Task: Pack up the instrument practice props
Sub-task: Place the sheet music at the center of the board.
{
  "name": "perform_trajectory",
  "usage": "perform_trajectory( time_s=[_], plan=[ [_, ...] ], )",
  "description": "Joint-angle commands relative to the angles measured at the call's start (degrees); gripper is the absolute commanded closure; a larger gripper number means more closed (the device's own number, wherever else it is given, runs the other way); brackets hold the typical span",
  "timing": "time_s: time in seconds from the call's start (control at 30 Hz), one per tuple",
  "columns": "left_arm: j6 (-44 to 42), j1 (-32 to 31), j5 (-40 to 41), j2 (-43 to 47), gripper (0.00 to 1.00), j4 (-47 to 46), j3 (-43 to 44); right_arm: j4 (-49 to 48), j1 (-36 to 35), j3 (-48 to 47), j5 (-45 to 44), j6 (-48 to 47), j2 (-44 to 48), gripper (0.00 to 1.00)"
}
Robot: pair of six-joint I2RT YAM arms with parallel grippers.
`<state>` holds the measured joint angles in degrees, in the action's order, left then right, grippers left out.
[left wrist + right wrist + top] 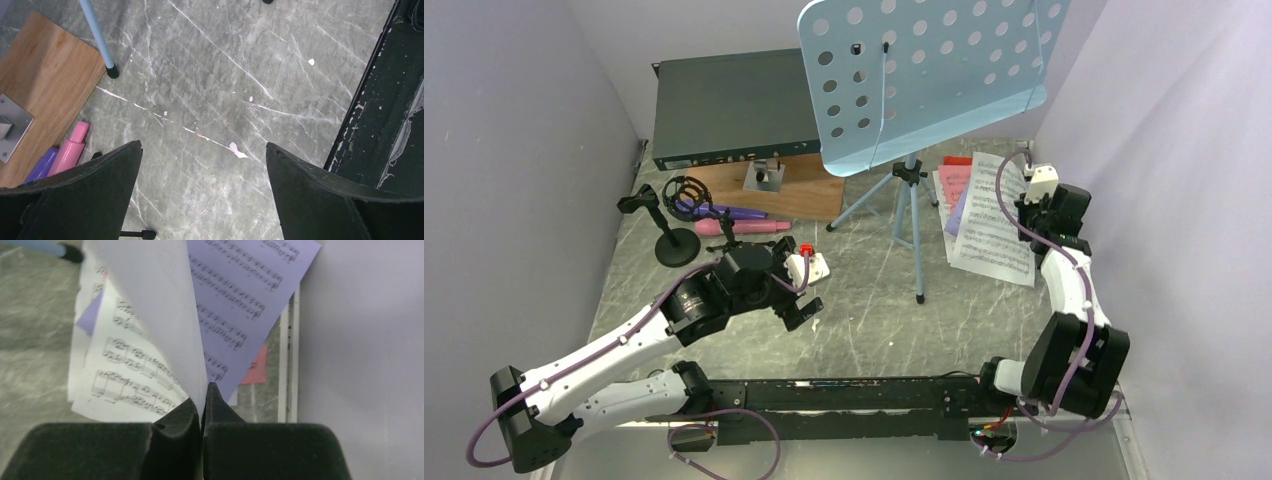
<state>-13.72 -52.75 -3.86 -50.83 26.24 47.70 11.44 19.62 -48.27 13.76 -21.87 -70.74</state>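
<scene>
Step in hand, as judged: peel the white music sheet off the pile by the desk's right edge. Lift slowly, pinch firm on its near edge, so the lavender sheet beneath is not dragged.

Left hand: spread wide, holding nothing, above bare desk near the pink microphone.

Right hand: clenched on the white sheet's edge; the sheet curls upward.
</scene>
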Motion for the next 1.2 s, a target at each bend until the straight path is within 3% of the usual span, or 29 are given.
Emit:
perform_trajectory(
  time_s=[0.0,0.23,0.47,0.63,0.73,0.87,1.0,1.17],
  plan=[
    [-0.8,-0.1,-1.4,0.7,0.01,-0.7,-0.3,-9.6,-0.8,-5.1,-5.6,1.8,-4.9,1.0],
    [-0.9,-0.2,-1.3,0.7,0.01,-0.7,-0.4,-17.3,-5.8,-7.0,-13.4,-1.3,-13.1,1.0],
    [-0.8,-0.1,-1.8,0.4,0.01,-0.9,-0.6,-21.7,-10.2,-12.3,-26.7,-3.6,-24.1,0.98],
    [-0.7,-0.1,-2.2,0.2,0.01,-0.9,-0.6,-24.8,-11.8,-14.5,-32.8,-5.6,-29.7,0.8],
    [-0.7,-0.1,-2.2,0.2,0.01,-1.0,-0.6,-27.4,-12.2,-14.2,-36.0,-6.3,-31.1,0.57],
    [-0.5,-0.1,-2.7,0.1,0.01,-1.0,-0.6,-27.7,-12.2,-12.8,-37.0,-4.2,-29.4,0.37],
    [-0.1,0.0,-3.4,0.1,0.01,-0.9,-0.5,-21.9,-12.2,-11.1,-32.6,0.4,-24.4,0.28],
    [0.7,0.6,-4.5,0.4,0.0,-0.9,0.1,-11.0,-11.9,-9.0,-20.9,7.1,-16.2,0.21]
  ],
)
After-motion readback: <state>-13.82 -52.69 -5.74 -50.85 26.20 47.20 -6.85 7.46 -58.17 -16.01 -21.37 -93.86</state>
